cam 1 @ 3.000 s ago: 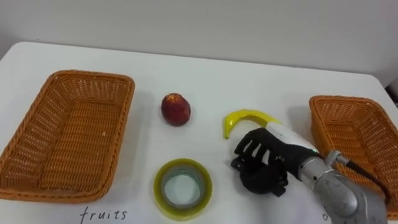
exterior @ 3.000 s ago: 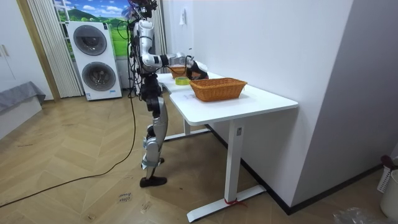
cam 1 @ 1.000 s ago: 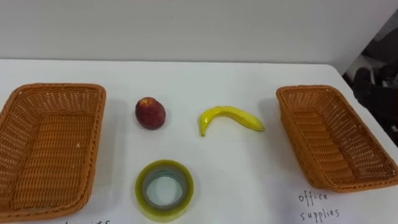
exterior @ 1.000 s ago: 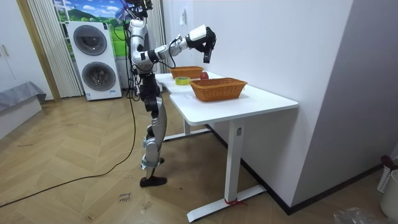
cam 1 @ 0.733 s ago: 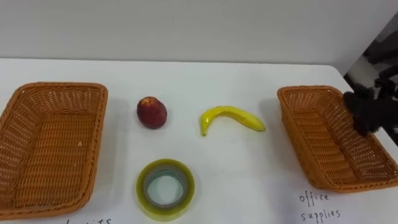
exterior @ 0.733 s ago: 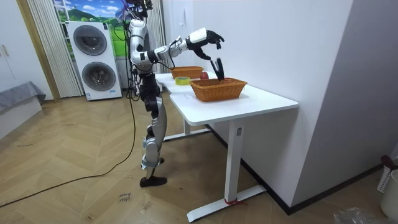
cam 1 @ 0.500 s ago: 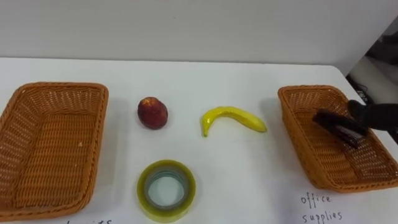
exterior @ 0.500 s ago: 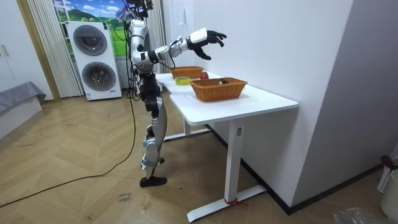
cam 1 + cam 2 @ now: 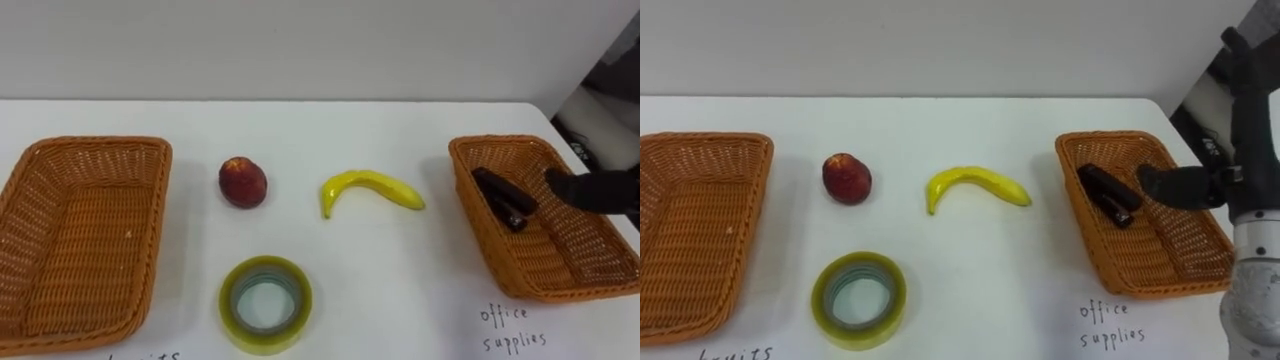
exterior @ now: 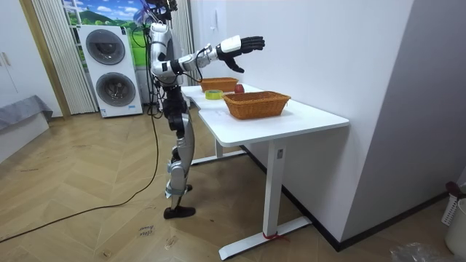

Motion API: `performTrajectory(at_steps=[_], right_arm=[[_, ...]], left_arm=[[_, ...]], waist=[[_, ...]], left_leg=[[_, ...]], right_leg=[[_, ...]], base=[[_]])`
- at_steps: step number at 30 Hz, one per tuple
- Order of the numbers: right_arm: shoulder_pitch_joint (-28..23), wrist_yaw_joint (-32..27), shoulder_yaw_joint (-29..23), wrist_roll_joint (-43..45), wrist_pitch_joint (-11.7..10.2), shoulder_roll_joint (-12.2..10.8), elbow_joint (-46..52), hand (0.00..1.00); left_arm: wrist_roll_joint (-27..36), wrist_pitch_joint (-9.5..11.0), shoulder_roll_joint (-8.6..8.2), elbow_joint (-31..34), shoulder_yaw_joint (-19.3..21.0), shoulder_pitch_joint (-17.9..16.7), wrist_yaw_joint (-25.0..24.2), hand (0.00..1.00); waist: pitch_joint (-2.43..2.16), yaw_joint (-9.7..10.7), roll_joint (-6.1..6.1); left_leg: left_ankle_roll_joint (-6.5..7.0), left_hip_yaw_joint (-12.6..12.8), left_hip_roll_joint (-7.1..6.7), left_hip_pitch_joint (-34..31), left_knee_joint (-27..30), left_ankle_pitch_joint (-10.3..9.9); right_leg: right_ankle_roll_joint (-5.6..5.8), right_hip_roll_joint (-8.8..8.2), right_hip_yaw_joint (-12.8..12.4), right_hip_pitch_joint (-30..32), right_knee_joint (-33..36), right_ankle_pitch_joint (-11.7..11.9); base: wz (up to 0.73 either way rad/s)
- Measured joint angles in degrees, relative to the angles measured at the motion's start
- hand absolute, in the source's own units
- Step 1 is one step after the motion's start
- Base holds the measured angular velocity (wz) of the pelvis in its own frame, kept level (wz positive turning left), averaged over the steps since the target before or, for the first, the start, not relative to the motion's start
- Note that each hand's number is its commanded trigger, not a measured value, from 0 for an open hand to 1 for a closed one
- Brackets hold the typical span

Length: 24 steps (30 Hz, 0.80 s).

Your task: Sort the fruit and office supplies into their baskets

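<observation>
Smooth white table (image 9: 380, 270), right hand (image 9: 1180, 187) above the woven wicker right basket (image 9: 577, 262), fingers straight and spread, holding nothing, slim black stapler (image 9: 503, 198) lying inside that basket, curved yellow banana (image 9: 372, 187), round red peach (image 9: 242, 181), glossy yellowish tape ring (image 9: 265, 303), matching wicker left basket (image 9: 70, 240).

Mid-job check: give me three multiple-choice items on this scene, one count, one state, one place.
1. How many fruits lie on the white table? A) none B) two C) three
2. The robot's right hand is: A) open B) shut on a fruit C) shut, empty
3. Where is the dark stapler? A) in the right-hand wicker basket B) on the table C) in the hand
Key: B, a red round fruit and a yellow banana lie there; A, its fingers are straight; A, it rests on that basket's floor.
</observation>
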State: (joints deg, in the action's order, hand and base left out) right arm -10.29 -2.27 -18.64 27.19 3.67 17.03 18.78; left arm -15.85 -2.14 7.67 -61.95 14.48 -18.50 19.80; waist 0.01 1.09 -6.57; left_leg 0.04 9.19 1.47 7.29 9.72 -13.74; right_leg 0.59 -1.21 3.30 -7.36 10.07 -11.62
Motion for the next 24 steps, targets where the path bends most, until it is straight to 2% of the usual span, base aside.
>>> performTrajectory(at_steps=[11,19,24], right_arm=[[0.13,-0.03,1.81,-1.2,-0.12,0.0,0.02,0.0],[0.22,1.9,3.28,-7.98,0.09,0.0,0.45,0.0],[1.09,4.48,3.55,-16.38,0.29,0.0,0.35,0.0]], left_arm=[[0.0,0.25,0.38,0.23,-0.05,0.36,1.09,0.0],[0.05,-0.29,0.78,0.14,-0.14,0.32,0.96,0.0],[0.01,-0.52,0.68,0.17,-0.1,0.37,0.86,0.0]], waist=[[-0.04,-0.14,-0.29],[-0.03,-0.72,-0.35],[-0.02,-1.58,-0.26]], left_leg=[[-0.03,-0.07,-0.04,-0.07,0.04,0.02],[-0.03,-0.15,-0.08,0.16,0.05,0.04],[-0.01,-0.3,-0.11,-0.38,0.55,0.04]], right_leg=[[0.0,-0.03,-0.01,0.13,-0.34,0.0],[0.0,-0.12,0.01,-0.07,-0.34,0.0],[0.02,-0.26,0.35,0.15,-0.28,0.01]], base=[[0.0],[0.0],[0.01]])
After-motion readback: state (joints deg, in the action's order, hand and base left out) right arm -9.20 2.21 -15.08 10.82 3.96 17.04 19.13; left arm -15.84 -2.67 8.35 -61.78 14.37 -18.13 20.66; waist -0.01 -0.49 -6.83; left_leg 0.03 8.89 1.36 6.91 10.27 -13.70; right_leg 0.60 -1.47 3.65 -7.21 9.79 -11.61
